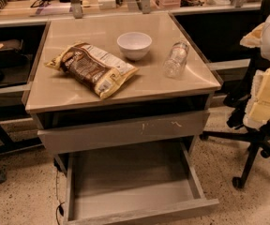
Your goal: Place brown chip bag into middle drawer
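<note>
The brown chip bag [93,68] lies flat on the left half of the beige cabinet top [78,100], its white label panel facing up. The middle drawer [142,213] is pulled far out below, a wide shallow grey tray with nothing on its floor. Above it the tall-fronted grey drawer with pale scratches [125,131] stands slightly out. My gripper [262,100], white and pale yellow, hangs at the right edge of the view, beside the cabinet and well to the right of the bag. It holds nothing that I can see.
A white bowl [134,45] stands behind the bag. A clear plastic bottle [176,59] lies on the right of the top. A black office chair base [254,146] stands on the speckled floor at the right. Cluttered desks run along the back.
</note>
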### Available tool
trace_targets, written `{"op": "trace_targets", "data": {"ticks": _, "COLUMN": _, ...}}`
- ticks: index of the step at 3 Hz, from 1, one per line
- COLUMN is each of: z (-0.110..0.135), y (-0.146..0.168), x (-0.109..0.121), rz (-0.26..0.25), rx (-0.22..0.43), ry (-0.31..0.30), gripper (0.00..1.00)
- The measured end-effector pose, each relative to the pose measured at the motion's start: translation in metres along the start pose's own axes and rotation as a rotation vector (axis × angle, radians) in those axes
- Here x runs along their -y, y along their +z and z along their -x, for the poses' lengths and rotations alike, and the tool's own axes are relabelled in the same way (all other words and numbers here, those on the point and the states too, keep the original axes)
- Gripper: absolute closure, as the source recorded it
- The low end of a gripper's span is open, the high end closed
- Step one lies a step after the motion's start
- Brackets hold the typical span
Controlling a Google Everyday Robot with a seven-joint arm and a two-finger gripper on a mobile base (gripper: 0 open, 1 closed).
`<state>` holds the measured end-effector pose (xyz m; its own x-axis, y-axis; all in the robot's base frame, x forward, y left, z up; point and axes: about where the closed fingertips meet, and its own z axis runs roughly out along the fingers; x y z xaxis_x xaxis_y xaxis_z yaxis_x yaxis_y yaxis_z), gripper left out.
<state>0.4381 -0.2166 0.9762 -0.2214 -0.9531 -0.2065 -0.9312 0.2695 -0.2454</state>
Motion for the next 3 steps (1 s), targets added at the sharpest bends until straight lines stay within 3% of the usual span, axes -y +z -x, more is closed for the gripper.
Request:
{"op": "trace_targets", "data": {"ticks": 1, "z": 0.011, "y": -0.003, "x": 0.000, "rz": -0.013, "rx": -0.006, "ry": -0.012, "gripper": 0.00}}
{"op": "trace_targets", "data": {"ticks": 2, "z": 0.057, "y": 0.003, "x": 0.006, "rz": 0.007, "rx": 0.012, "ry": -0.050, "gripper": 0.00}}
{"op": "trace_targets", "data": {"ticks": 3, "z": 0.139, "y": 0.047, "x": 0.038, "rz": 0.071, "rx": -0.013, "ry": -0.097, "gripper": 0.00}}
